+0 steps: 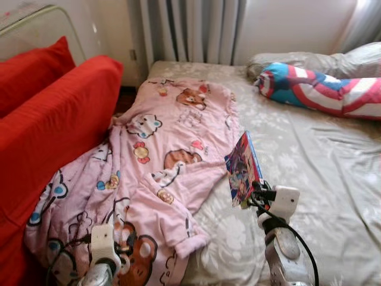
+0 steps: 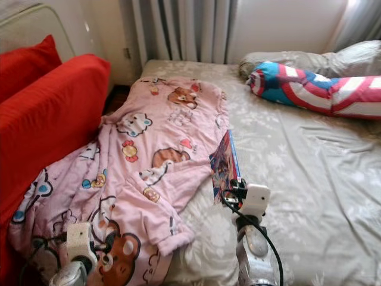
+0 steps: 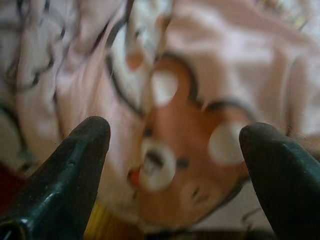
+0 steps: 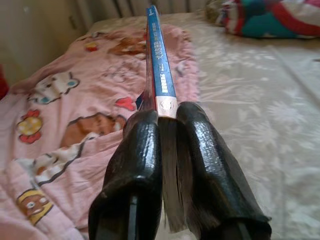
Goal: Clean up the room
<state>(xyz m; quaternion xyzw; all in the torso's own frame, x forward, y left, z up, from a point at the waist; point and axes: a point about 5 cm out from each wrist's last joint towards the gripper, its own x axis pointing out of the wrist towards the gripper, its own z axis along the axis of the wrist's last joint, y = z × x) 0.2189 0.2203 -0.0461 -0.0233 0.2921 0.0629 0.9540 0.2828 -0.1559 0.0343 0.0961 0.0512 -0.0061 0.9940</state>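
Book (image 4: pixel 159 60) clamped upright in right tool (image 4: pixel 167 112); left tool (image 3: pixel 175 145) spread wide over pink blanket (image 1: pixel 155 155).

Home bedroom: bed with grey floral sheet (image 1: pixel 321 173), pink cartoon-bear blanket (image 1: pixel 155 161), striped red-white-blue bolster pillow (image 1: pixel 321 89), red cushioned sofa (image 1: pixel 47 125) alongside, grey curtains (image 1: pixel 190 30).

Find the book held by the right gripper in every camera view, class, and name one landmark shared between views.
Left eye: book centre-right, above right gripper.
Right eye: just right of centre.
Left wrist: not in it.
Right wrist: spine-on, clamped between fingers.
Landmark: pink blanket.
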